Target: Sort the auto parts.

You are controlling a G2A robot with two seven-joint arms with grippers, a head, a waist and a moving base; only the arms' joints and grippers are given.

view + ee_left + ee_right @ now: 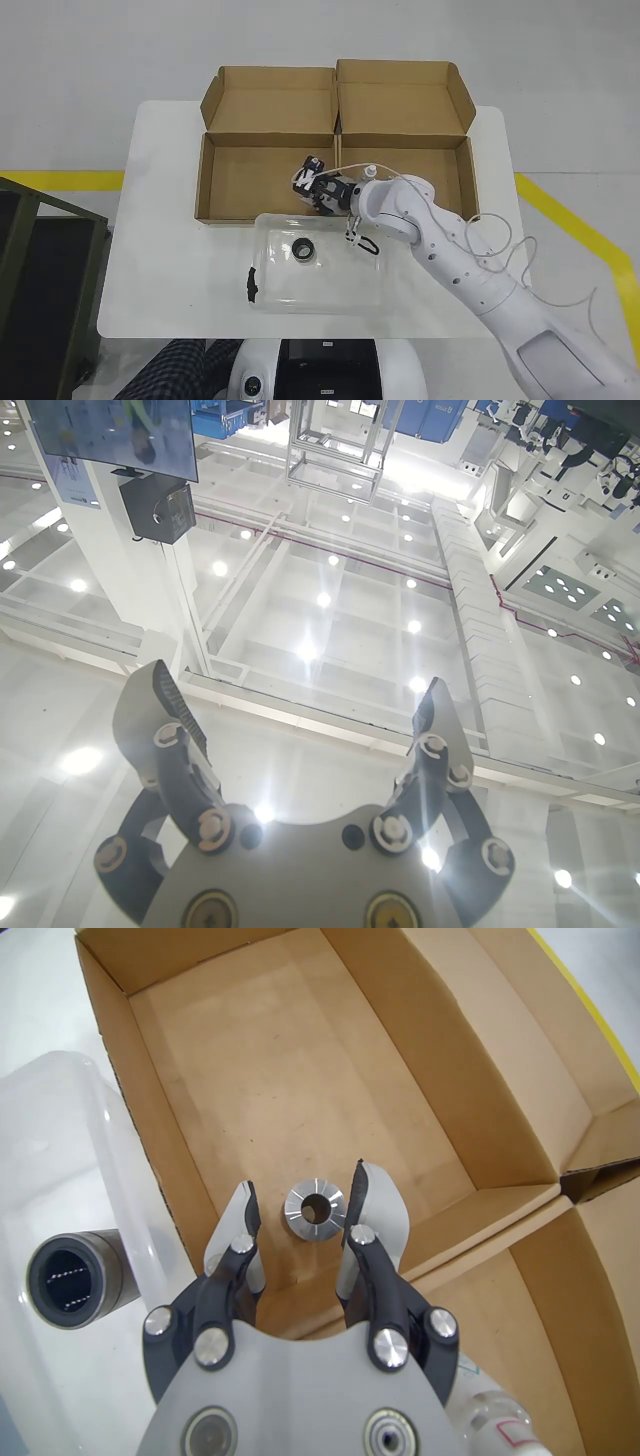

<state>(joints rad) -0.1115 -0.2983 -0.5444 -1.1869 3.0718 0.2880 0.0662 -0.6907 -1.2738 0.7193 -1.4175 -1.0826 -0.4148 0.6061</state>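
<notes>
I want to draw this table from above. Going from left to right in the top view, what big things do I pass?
dark rack → left cardboard box → right cardboard box

Bare floor is lying open across the cardboard box [280,1078] beyond the silver collet [315,1215]. Box walls and the clear bin [75,1128] are hemming in the right gripper's [305,1178] corner.

Lighting is bright and even, from overhead. The ceiling lamps [323,599] flare into star streaks beyond my left gripper [297,680], and glare washes its base. Shadows on the table [170,250] are soft. In my left wrist view, straight lines bow toward the edges.
</notes>
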